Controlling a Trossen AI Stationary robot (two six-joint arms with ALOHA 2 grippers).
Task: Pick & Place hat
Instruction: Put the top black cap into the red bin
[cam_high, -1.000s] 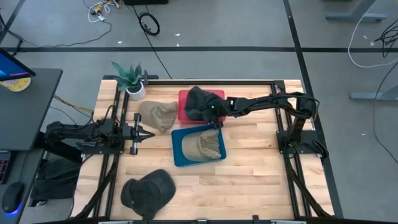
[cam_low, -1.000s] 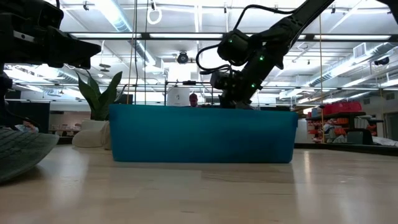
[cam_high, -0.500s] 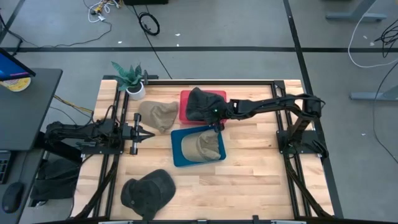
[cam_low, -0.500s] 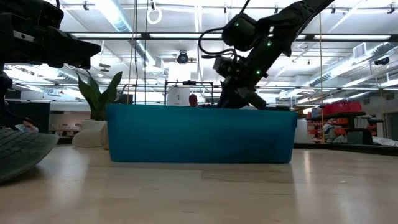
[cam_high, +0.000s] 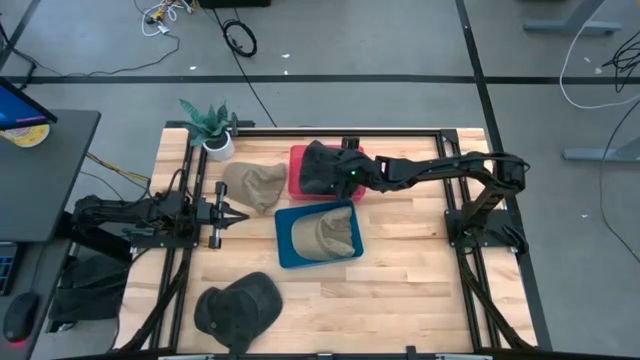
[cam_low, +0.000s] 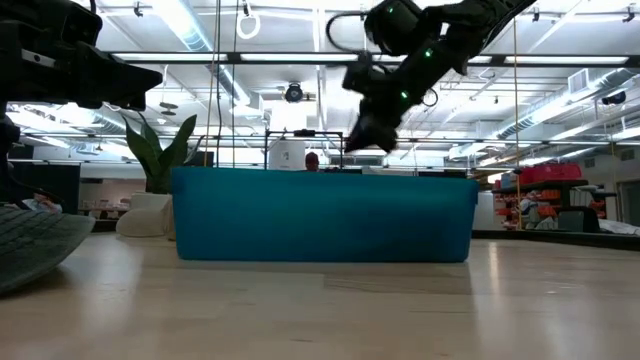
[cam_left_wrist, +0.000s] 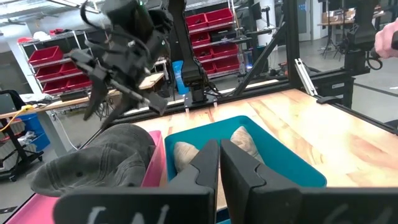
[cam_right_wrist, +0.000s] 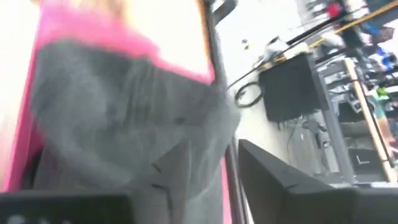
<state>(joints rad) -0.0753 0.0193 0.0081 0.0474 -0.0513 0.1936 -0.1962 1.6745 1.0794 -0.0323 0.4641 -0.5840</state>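
A dark grey hat (cam_high: 322, 167) is seen lying in the red tray (cam_high: 296, 157) near the far edge of the worktop, at its middle. The right gripper (cam_high: 347, 165) is held just above this hat; in the left wrist view its fingers (cam_left_wrist: 99, 99) are spread apart and nothing is held between them. A tan hat (cam_high: 325, 233) is placed in the blue bin (cam_high: 286, 248), just in front of the red tray. A second tan hat (cam_high: 254, 184) lies on the wooden table (cam_high: 420, 290) beside the red tray, and a dark cap (cam_high: 238, 304) rests near the front left corner. A potted plant (cam_high: 210, 126) stands at the far left corner. The left gripper (cam_high: 236, 213) waits at the left side, its fingers closed together on nothing. No writing or label can be read.
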